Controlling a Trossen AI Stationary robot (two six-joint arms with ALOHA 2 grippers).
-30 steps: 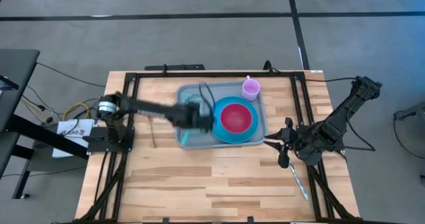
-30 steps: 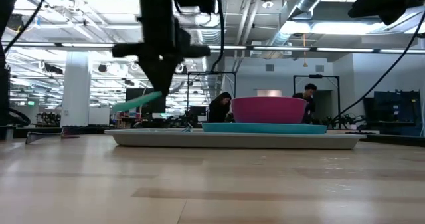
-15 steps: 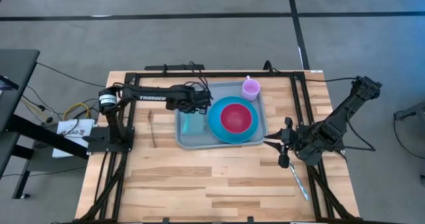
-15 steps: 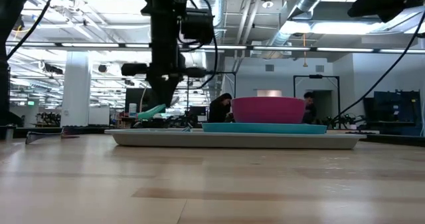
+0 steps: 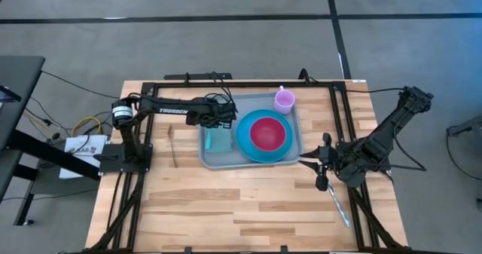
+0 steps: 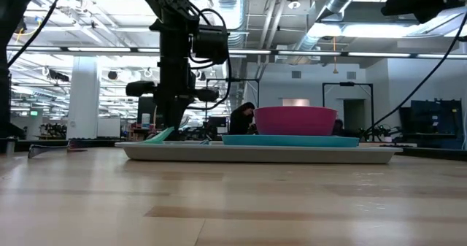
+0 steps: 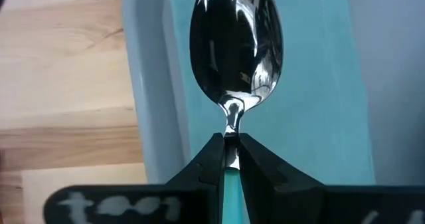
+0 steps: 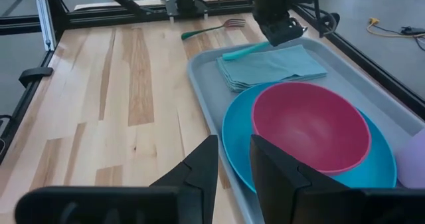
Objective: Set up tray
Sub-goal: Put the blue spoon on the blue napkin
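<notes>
Left arm (image 5: 169,110) lettering: "TROSSEN", white on the dark link, read in the high view, at about 10 o'clock from the tray (image 5: 295,145).
Paper label (image 5: 84,145) off the counter's 9 o'clock edge: printed, too small to read.
Elsewhere: nothing legible.

Left hand (image 5: 218,123) with spoon (image 7: 236,48) now lower, over napkin (image 5: 218,139)
</notes>
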